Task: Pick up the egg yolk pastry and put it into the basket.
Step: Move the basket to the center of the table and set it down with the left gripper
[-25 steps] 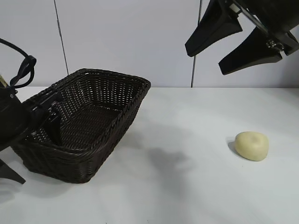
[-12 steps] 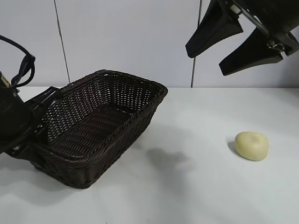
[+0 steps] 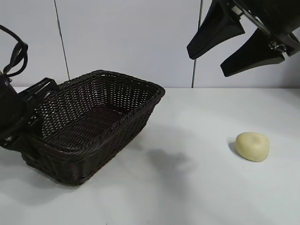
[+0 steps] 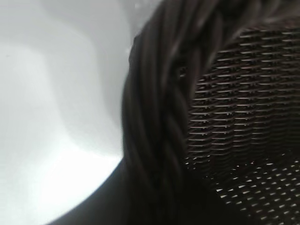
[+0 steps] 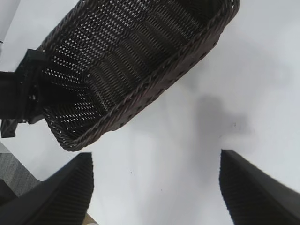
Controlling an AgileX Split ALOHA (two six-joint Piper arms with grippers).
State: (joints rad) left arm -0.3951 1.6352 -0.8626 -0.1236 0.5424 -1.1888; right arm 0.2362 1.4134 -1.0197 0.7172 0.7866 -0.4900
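While the egg yolk pastry (image 3: 252,146) lies on the white table (image 3: 197,187) well right of the basket (image 3: 89,124), the right gripper (image 3: 226,55) hangs high above the pastry, fingers spread wide and holding nothing. The left gripper (image 3: 33,119) clamps the basket's left end. The left wrist view shows the braided rim (image 4: 157,117) close up. The right wrist view looks down on the basket (image 5: 136,61) between the right gripper's parted fingers (image 5: 61,190).

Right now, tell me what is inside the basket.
The basket holds nothing visible: only bare woven floor and walls show. The egg yolk pastry lies on the table outside. The left gripper at the basket's end covers a corner there. The right gripper hangs open above.
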